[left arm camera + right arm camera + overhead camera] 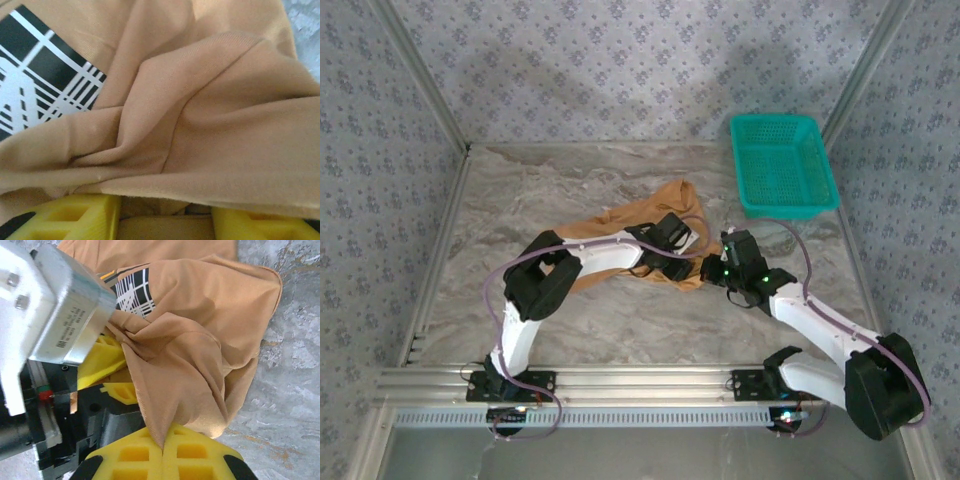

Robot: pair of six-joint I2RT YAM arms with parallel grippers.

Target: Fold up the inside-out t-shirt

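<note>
tightly, right gripper [164,444] pinches the t-shirt [200,340] — left gripper [165,220] parted.

A: Setting?
B: Robot lab cell, not a home.
A: Evidence?
B: Marble-look bench [650,320] boxed in by aluminium extrusion frame [436,255], patterned wall panels [620,60] on three sides. Left arm [520,340] and right arm [820,325] bolted to rail [640,380] at near edge. Slotted cable duct [640,415] just below. Teal plastic basket [775,120] in far right corner.
</note>
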